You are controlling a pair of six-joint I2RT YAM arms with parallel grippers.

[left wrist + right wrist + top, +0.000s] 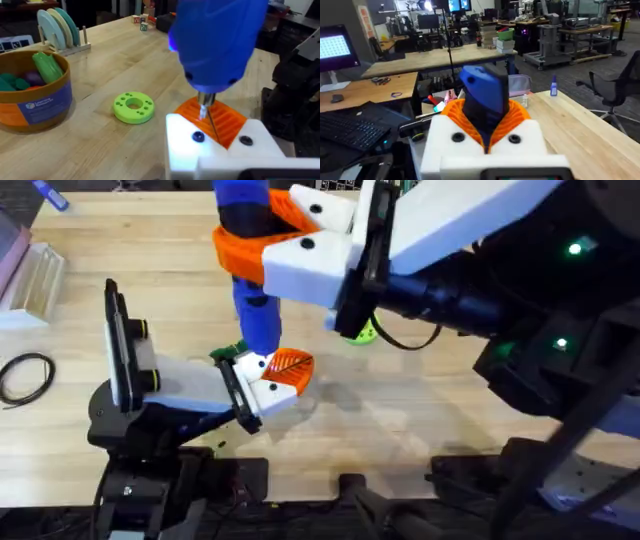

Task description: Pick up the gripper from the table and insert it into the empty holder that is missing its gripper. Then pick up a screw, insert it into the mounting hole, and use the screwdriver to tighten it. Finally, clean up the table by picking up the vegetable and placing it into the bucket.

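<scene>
**Bench inventory: screwdriver held upright over the left arm's jaw block**

1. Table [420,430] — light wood; carried everything listed below.
2. Right arm — entered from the lower right of the overhead view, rising close under the camera. Its right gripper [285,235] was clenched on the screwdriver [250,270], the orange pads pressed against the blue barrel on both sides; the right wrist view showed the same grasp from behind.
3. Left arm — lay low across the table from the lower left. The left gripper [275,380] ended in a white block bearing an orange ribbed wedge. Whether its claw was released or clenched could not be told.
4. Screwdriver — blue, held upright, thin metal tip [205,111] pointing down and meeting the gripper [220,120], the orange ribbed wedge, which was seated in the holder [220,152], the white block with two dark screw heads on its face.
5. Bucket [35,105] — round, blue label, tan rim; stood well apart from the holder, beyond the disc in the left wrist view.
6. Green disc [133,106] — bright green, with holes; lay flat on the table between bucket and holder.
7. Vegetable [47,67] — a green elongated piece, standing inside the bucket among other pieces.
</scene>
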